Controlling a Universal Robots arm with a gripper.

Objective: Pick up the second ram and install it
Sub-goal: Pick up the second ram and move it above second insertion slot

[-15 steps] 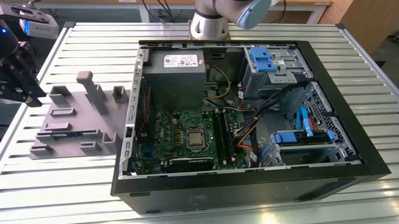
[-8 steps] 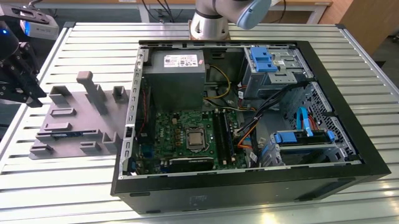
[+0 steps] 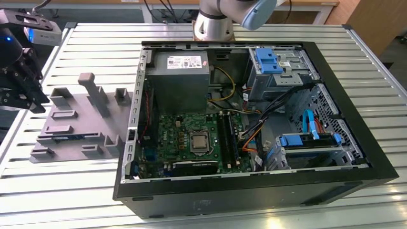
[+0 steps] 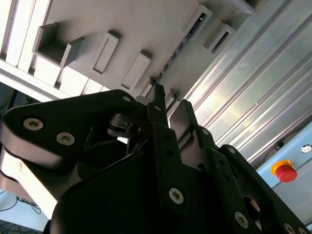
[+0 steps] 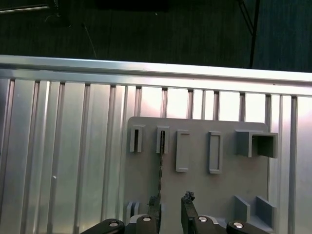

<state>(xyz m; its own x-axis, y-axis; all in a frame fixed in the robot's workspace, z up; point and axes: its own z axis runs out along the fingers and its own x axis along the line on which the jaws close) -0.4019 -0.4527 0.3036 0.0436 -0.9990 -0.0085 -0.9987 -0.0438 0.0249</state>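
Hovers near the grey holder (image 5: 229, 185) on the slatted surface (image 5: 58, 146), with gripper (image 5: 171, 207) empty and fingers (image 5: 189, 209) a little apart. Shows the second ram (image 5: 160, 161) standing on edge in a holder slot. Looks light, stiff and brittle; calls for a gentle pinch across the flat faces, near mid-length.

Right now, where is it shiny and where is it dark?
In the second wrist view the table slats glare white and the gripper is a dark shape; in the first wrist view the slats shine brightest beside the grey holder; in the exterior view the computer case is shadowy inside.
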